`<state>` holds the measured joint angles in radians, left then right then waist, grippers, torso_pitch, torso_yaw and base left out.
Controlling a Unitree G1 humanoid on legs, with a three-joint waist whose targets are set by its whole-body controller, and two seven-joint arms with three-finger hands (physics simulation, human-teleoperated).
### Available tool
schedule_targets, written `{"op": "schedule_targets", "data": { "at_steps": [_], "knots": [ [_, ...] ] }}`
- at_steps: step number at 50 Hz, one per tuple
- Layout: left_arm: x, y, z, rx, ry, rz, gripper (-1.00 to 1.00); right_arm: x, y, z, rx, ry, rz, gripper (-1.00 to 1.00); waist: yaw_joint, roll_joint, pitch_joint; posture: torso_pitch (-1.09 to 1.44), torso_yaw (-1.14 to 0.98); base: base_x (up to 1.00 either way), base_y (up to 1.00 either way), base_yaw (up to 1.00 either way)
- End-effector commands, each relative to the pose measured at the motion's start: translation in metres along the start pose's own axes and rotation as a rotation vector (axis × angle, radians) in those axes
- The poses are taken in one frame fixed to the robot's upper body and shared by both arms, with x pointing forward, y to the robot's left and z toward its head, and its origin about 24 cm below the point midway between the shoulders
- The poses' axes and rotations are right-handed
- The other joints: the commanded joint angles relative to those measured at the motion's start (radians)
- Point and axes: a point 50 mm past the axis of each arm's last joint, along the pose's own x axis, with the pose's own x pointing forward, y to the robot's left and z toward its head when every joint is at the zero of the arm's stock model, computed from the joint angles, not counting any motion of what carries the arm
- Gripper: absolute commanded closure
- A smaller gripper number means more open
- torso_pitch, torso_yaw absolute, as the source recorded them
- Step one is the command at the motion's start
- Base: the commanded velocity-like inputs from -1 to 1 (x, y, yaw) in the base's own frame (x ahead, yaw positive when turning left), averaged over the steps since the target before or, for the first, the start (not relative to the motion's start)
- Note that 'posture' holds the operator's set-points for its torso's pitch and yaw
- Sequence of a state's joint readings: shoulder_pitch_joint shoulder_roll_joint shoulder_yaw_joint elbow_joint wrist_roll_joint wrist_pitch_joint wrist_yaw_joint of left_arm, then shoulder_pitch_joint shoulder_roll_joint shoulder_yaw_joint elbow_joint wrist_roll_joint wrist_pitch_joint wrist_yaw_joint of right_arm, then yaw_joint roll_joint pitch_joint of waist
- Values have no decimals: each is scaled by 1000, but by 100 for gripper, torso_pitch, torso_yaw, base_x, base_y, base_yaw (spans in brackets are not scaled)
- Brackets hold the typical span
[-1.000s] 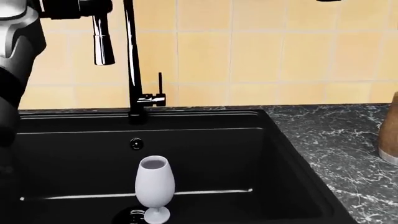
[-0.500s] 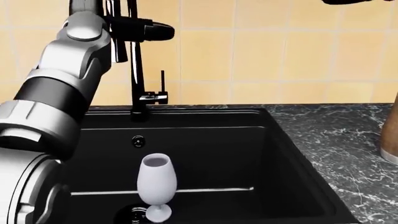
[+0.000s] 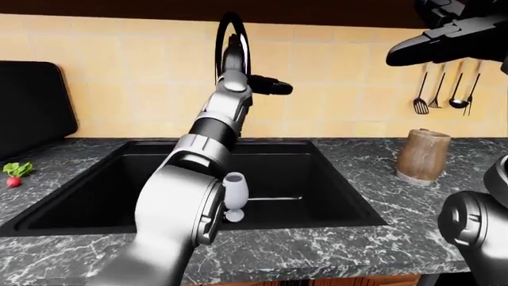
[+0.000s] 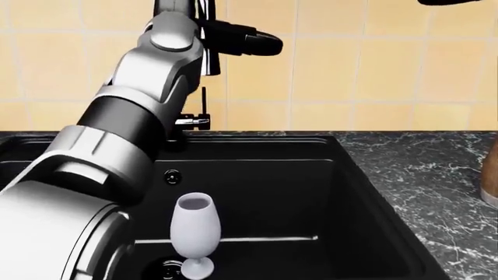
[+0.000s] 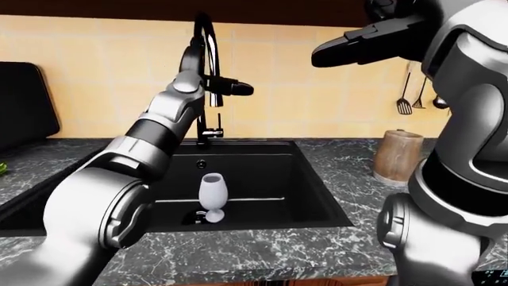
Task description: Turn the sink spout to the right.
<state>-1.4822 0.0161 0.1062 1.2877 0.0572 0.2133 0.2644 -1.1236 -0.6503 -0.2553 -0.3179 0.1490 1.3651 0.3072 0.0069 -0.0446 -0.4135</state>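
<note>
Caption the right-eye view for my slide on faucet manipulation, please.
Left hand raised to the sink spout, above a white glass standing in the black sink.

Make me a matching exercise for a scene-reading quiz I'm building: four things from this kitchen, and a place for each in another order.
Things:
1. white goblet
2. wooden jar
3. radish
4. left hand

Places:
A. counter, far left
B. up beside the spout
C. standing in the sink
D. counter, right of the sink

Pairs: 1-C, 2-D, 3-A, 4-B

A home kitchen: black sink (image 5: 317, 196) in a marbled counter (image 3: 413, 202), yellow tiled wall (image 3: 143, 89), utensils (image 3: 445, 89) hanging at two o'clock.
</note>
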Motion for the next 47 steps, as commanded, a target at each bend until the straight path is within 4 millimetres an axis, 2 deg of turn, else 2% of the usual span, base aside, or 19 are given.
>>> {"op": "schedule_targets", "data": {
  "at_steps": [1,11,20,26,32,36,47],
  "knots": [
    [-3,-2,26,-19,-97,3,-100,-4,-3,12,-10,-55,-21,-100,0,-7,-2,-74,0,0,0,0],
    [-9,-30,14,-22,-80,-48,-100,-10,-6,18,-17,-59,-31,-100,3,-12,-4,-74,0,0,0,0],
    [-21,-62,20,-25,-90,-110,-100,-12,-7,18,-16,-60,-34,-100,5,-21,-4,-74,0,0,0,0],
    [-28,-75,28,-30,-100,-128,-100,-13,-9,15,-11,-60,-37,-100,5,-24,-3,-74,0,0,0,0],
    [-36,-93,25,-26,-91,-150,-100,-16,-11,13,-8,-58,-42,-100,5,-28,-4,-74,0,0,0,0],
    [-40,-101,22,-20,-87,-166,-100,-17,-12,13,-7,-58,-43,-100,5,-30,-5,-74,0,0,0,0],
    [-43,-105,28,-15,-97,-176,-100,-18,-13,13,-4,-62,-44,-100,3,-32,-4,-74,0,0,0,0]
  ]
}}
